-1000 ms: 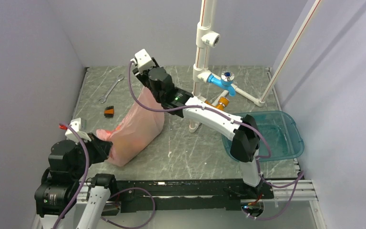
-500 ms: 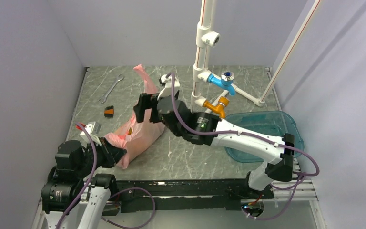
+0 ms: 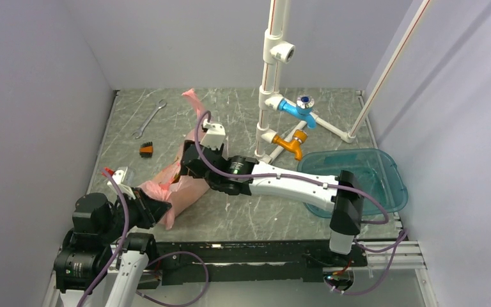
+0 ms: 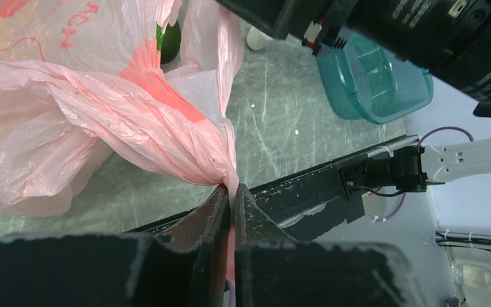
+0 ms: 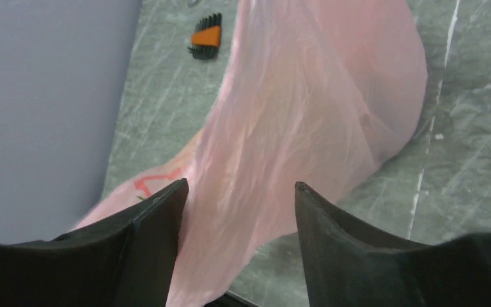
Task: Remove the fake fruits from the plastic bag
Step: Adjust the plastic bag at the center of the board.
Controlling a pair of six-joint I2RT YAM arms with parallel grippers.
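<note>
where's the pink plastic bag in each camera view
Top external: plastic bag lies left of centre, one handle trailing toward the back.
Left wrist: plastic bag fills the upper left, a gathered fold pinched in the left gripper.
Right wrist: plastic bag runs down the middle, beyond the open right gripper.
Shared landmark: grey marbled table.

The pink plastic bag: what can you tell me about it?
The plastic bag is thin, crinkly, translucent pink film with red prints, lying slumped on the table. The left gripper pinches a gathered, twisted corner at its near end. The right gripper is open above its middle; a loose strip trails toward the far side.
</note>
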